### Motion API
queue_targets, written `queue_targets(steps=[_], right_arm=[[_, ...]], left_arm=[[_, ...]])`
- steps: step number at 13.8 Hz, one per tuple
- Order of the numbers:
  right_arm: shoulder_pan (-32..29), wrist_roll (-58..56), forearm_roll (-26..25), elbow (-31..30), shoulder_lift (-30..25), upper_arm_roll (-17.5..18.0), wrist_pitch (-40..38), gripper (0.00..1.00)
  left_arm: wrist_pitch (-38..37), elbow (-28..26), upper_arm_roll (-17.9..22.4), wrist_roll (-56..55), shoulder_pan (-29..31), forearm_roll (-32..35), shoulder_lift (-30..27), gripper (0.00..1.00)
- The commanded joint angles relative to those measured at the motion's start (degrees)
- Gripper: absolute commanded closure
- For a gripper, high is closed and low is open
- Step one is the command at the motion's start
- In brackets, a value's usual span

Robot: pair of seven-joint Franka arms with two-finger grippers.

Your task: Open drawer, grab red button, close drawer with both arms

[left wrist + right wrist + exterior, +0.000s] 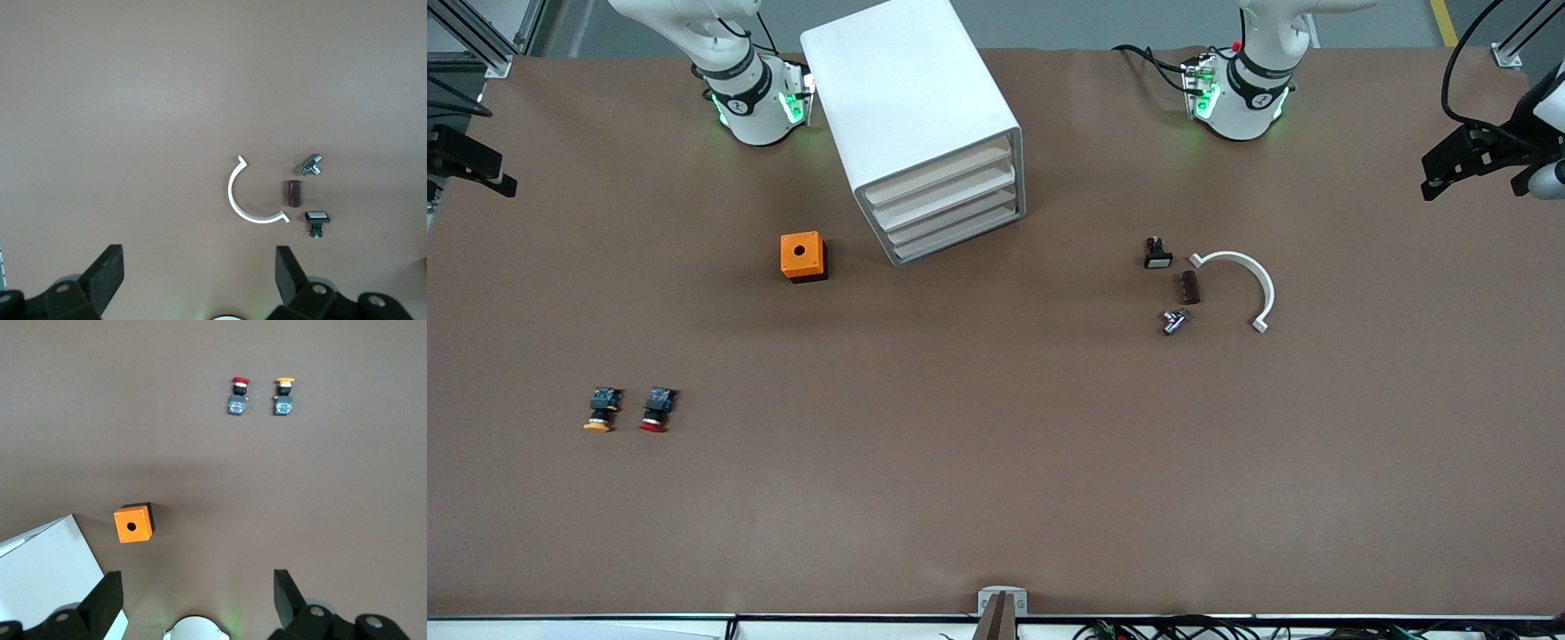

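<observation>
Drawer (951, 200) shut, contents hidden

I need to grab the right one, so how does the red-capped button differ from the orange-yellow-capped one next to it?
The red-capped button has a red cap; the orange-yellow-capped button has an orange-yellow one. The red one lies closer to the orange box; the other lies closer to the right arm's end of the table. Both have black bodies, bluish rear ends, and caps pointing toward the front camera.

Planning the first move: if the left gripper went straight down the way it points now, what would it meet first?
Probably bare table. The left gripper is open and points at brown surface; the white curved bracket and small dark cylinder lie off to one side, though depth is hard to judge.
</observation>
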Motion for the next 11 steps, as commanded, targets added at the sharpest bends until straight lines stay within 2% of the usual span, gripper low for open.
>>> queue_targets(steps=[1, 7, 11], right_arm=[[0.1, -0.6, -1.1, -3.2, -3.2, 0.5, 1.9, 0.0], [0.5, -0.6, -1.1, -3.3, -3.2, 0.4, 2.5, 0.0], [0.9, -0.6, -2.1, -5.5, -4.6, 0.4, 3.9, 0.0]], left_arm=[[0.7, -1.0, 0.0, 1.0, 0.3, -1.5, -0.9, 0.0], [0.6, -2.6, -0.2, -1.9, -0.1, -4.7, -1.7, 0.0], [2.7, -7.8, -1.9, -2.1, 0.3, -4.2, -5.2, 0.0]])
